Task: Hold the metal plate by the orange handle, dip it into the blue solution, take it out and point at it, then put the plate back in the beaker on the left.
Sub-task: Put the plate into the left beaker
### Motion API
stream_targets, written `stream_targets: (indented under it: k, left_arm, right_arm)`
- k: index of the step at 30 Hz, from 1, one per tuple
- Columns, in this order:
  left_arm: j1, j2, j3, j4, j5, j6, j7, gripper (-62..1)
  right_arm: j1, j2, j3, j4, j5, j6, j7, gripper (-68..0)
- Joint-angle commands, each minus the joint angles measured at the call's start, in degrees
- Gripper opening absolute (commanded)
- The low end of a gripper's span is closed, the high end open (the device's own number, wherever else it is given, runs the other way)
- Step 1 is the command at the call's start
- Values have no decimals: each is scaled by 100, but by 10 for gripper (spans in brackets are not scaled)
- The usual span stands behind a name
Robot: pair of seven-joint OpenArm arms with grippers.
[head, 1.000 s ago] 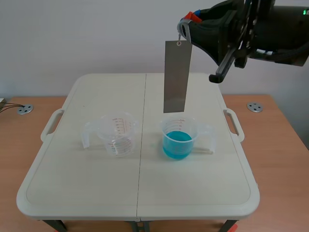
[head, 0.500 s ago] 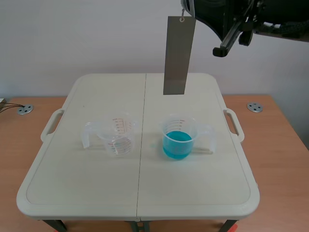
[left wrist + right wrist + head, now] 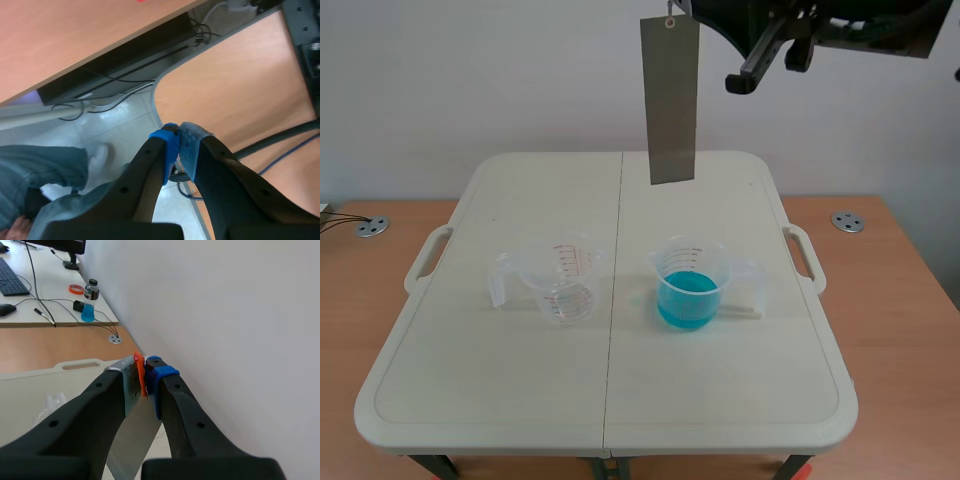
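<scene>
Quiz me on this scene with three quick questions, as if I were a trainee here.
1. True or false: the plate hangs in the air, touching neither beaker.
2. Blue liquid is in: A) neither beaker; B) the right beaker; C) both.
3. Fill in: the right gripper pinches the plate by its orange ____.

Key: 1 true; 2 B; 3 handle.
</scene>
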Motion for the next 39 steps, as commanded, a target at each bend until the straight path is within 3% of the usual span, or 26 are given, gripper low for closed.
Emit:
stream_targets:
  k: [1,15,23,39]
  left_arm:
    - [-2,-48,7,35,9,-59,-61,-582]
    - [-31,-46,7,35,13,-452,-63,-582]
    - [-31,-46,7,35,0,-487,-59,-582]
    - [-33,-48,7,35,2,-487,-61,-582]
  right_arm:
    - [186,-127,-2,138,79,31,13,-660]
    - [590,-1126,-455,-157,33,31,-664,-660]
    - [837,-1543,-557,-557,7,31,-739,-660]
    - [1010,-1954,-800,-1202,-131,31,-807,-660]
